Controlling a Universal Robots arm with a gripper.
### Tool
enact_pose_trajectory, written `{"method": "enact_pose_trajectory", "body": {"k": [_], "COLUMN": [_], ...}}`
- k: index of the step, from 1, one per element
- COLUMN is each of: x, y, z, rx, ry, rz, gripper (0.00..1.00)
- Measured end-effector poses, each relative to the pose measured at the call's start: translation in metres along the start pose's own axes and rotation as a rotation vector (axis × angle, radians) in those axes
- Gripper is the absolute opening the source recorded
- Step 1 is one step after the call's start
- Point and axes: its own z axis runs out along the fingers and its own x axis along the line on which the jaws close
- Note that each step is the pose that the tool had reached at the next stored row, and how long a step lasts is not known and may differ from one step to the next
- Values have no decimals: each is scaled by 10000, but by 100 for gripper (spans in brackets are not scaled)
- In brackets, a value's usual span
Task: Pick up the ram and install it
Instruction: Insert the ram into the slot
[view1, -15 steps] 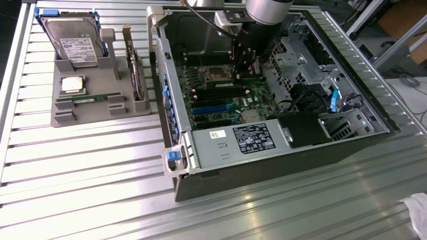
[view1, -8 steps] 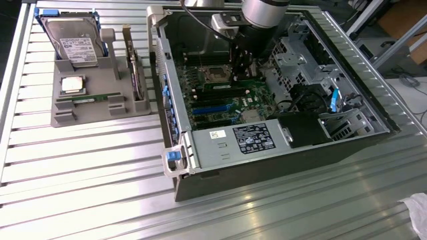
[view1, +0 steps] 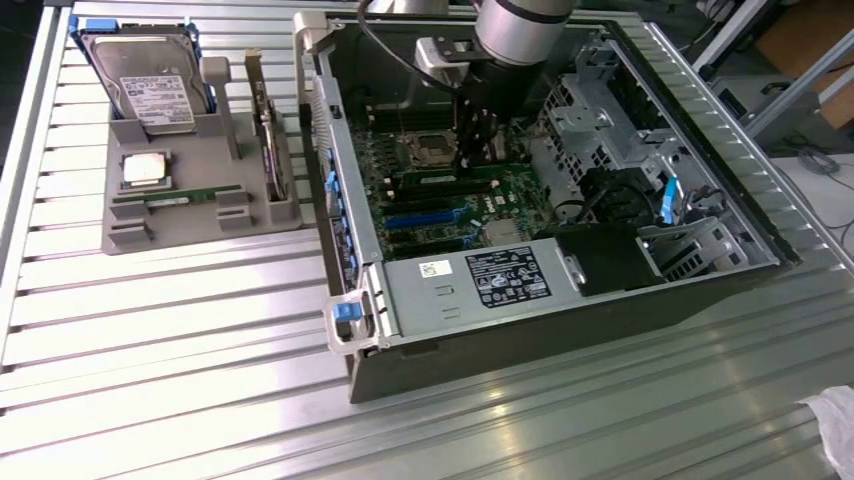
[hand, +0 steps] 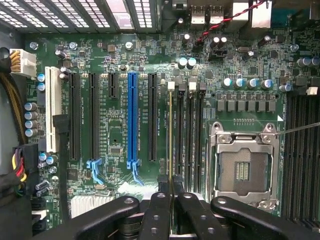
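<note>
In the wrist view the ram (hand: 171, 135) appears edge-on as a thin gold-green line. It runs along the outermost of several black memory slots (hand: 189, 130), beside the processor socket (hand: 245, 167). My gripper (hand: 172, 192) is shut on the near end of the stick, with one black finger (hand: 160, 200) on each side. Whether the stick is seated in the slot cannot be told. In the exterior view the gripper (view1: 478, 135) reaches straight down into the open computer case (view1: 694, 300), onto the green motherboard (view1: 447, 205) next to the socket.
On the exterior view's left, a grey holder (view1: 127, 235) carries a hard drive (view1: 150, 85), a square silver processor (view1: 144, 168) and a green strip (view1: 187, 197) in a groove. Expansion slots (hand: 132, 120), case walls, a drive cage (view1: 601, 95) and the power supply (view1: 481, 285) surround the motherboard.
</note>
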Motion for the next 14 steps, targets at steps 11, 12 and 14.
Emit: {"method": "enact_pose_trajectory", "body": {"k": [11, 12, 14], "x": [-6, -8, -9], "y": [7, 7, 7], "z": [84, 85, 86], "rx": [-1, 0, 0], "ry": [40, 39, 32], "rz": [1, 0, 1], "gripper": [12, 12, 12]}}
